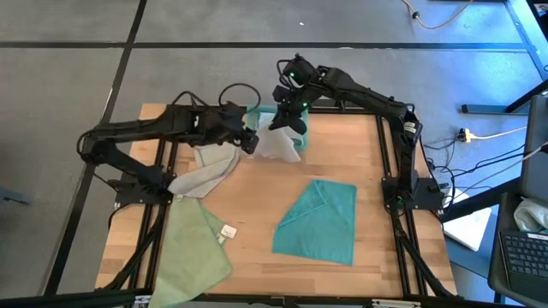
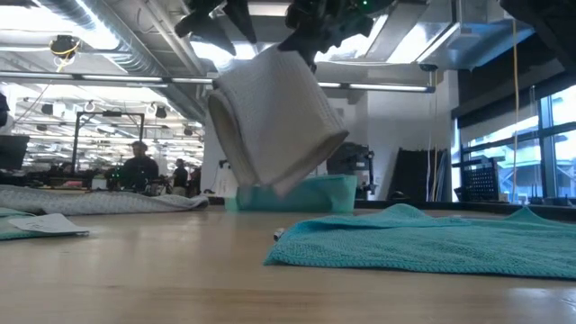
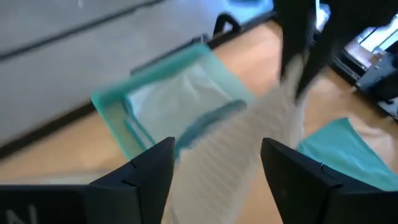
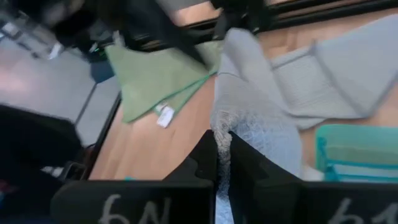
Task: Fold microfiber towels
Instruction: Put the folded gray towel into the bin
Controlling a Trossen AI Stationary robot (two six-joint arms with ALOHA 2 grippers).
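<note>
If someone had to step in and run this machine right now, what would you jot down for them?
Right hand: shut on a loose-hanging grey towel, lifted above the teal bin at the table's far edge.
Left hand: open, beside that towel, holding nothing.
On the table: another grey towel, rumpled; a pale green towel at the near left; a teal towel, folded over once.
Done: one towel picked up.
Left: fold it, then the other three.

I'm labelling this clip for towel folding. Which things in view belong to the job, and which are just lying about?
Part of the job:
- light grey towel, held up by the right gripper
- teal towel
- pale green towel
- loose grey towel
- left gripper, open

Just there:
- teal bin
- people in the room behind
</note>
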